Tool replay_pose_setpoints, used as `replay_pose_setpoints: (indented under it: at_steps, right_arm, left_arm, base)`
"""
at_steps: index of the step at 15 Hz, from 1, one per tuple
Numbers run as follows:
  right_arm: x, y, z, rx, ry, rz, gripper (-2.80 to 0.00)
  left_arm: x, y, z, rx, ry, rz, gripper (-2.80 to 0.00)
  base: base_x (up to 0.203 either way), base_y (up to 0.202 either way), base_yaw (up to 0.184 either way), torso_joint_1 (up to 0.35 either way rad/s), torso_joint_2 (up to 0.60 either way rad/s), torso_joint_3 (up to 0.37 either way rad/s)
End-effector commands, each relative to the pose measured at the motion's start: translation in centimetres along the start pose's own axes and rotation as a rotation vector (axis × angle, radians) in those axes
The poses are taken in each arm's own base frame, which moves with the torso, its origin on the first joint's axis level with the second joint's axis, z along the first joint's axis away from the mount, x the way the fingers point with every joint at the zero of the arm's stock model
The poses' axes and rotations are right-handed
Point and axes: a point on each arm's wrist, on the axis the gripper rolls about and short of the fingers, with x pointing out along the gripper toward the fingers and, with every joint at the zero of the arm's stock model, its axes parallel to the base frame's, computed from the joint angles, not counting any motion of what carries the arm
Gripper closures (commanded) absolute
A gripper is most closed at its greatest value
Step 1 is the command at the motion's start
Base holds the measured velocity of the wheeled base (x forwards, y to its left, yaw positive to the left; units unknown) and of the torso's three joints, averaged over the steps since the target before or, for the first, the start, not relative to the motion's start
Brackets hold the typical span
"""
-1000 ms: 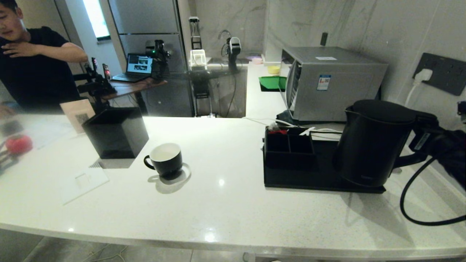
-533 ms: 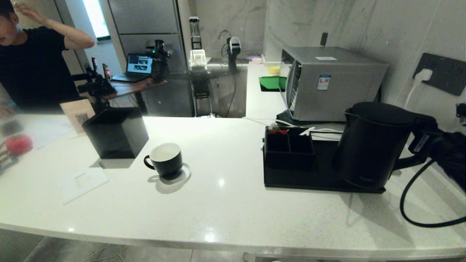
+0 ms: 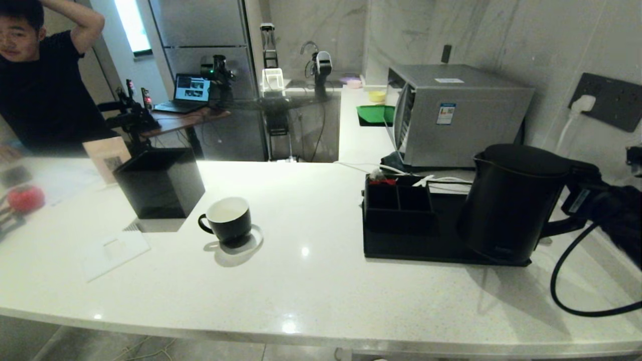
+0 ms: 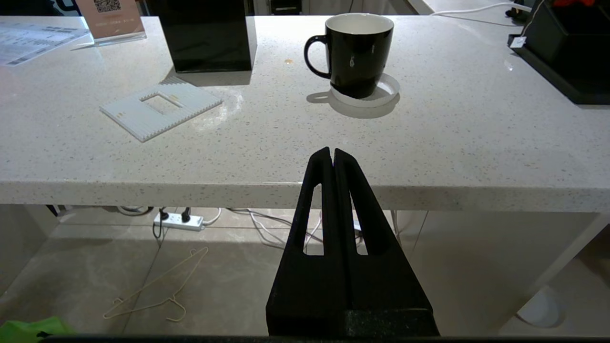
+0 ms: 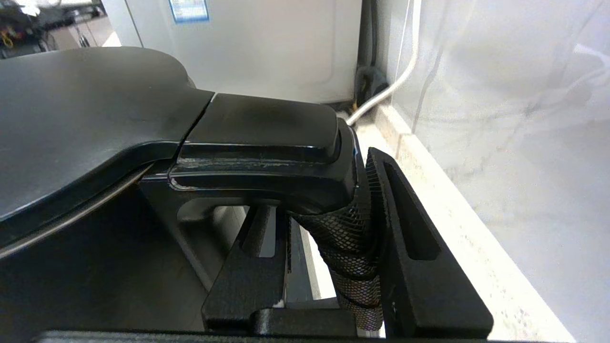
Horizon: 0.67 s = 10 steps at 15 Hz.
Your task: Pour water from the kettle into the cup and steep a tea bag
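The tall black kettle [image 3: 511, 200] stands upright at the right end of the black tray [image 3: 416, 248]; I cannot tell whether its base touches the tray. My right gripper [image 3: 583, 194] comes in from the right and is shut on the kettle's loop handle [image 5: 267, 128], one finger inside the loop and one outside. The black cup [image 3: 229, 216], white inside, stands on a white round coaster at the counter's middle left. My left gripper [image 4: 332, 151] is shut and empty, parked in front of the counter's edge with the cup [image 4: 358, 52] beyond it. The tea bag's white tag and string hang over the organizer's left side.
A black compartment organizer [image 3: 398, 200] sits on the tray's left part. A black square box [image 3: 159, 183] and a white ribbed plate [image 3: 118, 250] lie left of the cup. A grey microwave [image 3: 456, 115] stands behind the kettle. A person [image 3: 40, 90] stands at the back left.
The kettle has sunk a little towards the tray with my right gripper on its handle. The person has raised an arm to the head. The left arm has not moved.
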Motion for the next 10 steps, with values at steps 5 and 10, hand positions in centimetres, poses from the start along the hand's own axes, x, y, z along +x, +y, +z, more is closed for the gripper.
replay_pose_setpoints:
  at_steps: [5, 10]
  right_arm:
    - [-0.35, -0.10, -0.24, 0.000, 0.005, -0.003, 0.00]
    - [-0.98, -0.21, -0.20, 0.002, 0.002, -0.002, 0.00]
  left_arm:
    - [0.00, 0.00, 0.00, 0.000, 0.000, 0.000, 0.00]
    - [0.00, 0.00, 0.00, 0.000, 0.000, 0.000, 0.00]
  base:
    - [0.000, 0.000, 0.000, 0.000, 0.00, 0.000]
    - [0.000, 0.000, 0.000, 0.000, 0.00, 0.000]
